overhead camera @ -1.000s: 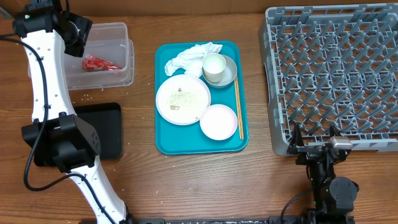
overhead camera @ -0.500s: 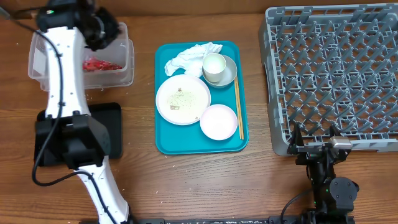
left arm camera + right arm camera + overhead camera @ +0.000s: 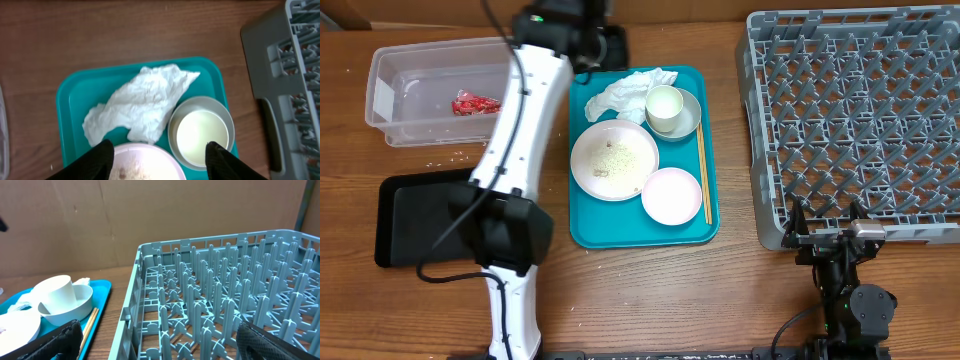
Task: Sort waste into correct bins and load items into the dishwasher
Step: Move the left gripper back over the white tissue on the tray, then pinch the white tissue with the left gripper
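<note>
Wooden bench (image 3: 650, 290) is carrying four items directly. Clear tub (image 3: 430, 135) is sitting far-left, black tray (image 3: 420, 215) lying just in front of it. Teal tray (image 3: 590, 225) is sitting mid-bench and the grey dish rack (image 3: 850, 120) is occupying the right side. Loose rice grains (image 3: 445, 158) are lying between tub and black tray.

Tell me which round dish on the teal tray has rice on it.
The large round pale plate; the smaller pale dish looks bare, and the pale grey bowl holds a white cup.
</note>
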You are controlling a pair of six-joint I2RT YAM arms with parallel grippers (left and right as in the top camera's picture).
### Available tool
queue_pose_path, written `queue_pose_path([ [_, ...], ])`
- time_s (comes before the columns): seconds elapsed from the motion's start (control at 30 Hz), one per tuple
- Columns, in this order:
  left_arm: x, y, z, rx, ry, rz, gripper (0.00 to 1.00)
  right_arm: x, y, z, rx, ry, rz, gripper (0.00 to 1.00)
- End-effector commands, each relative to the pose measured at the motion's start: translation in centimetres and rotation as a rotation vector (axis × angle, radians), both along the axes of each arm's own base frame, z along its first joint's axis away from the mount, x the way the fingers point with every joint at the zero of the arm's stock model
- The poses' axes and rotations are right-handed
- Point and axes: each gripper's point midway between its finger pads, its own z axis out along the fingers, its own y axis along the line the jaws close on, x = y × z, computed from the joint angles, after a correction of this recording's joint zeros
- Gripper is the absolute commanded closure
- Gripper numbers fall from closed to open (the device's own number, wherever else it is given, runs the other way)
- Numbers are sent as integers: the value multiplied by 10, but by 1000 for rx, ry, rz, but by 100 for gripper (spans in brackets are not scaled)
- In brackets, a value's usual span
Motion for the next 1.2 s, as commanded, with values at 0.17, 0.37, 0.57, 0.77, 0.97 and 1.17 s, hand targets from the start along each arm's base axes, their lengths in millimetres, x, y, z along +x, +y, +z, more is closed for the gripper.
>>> queue_pose_path([
  [0.17,33,17,-63,206,-15,69,53,0,0,-1,6,-8,0,0],
  [0.37,46,17,-118,244,29,35,53,0,0,-1,6,-8,0,0],
  [0.57,39,13,-151,264,95,-35,50,0,0,-1,6,-8,0,0],
  [0.77,28,-2,-156,235,121,-184,38,0,0,-1,6,-8,0,0],
  [0.97,20,3,-166,247,160,-190,37,0,0,-1,6,-8,0,0],
  [1.17,9,1,-183,223,204,-207,38,0,0,-1,6,-8,0,0],
])
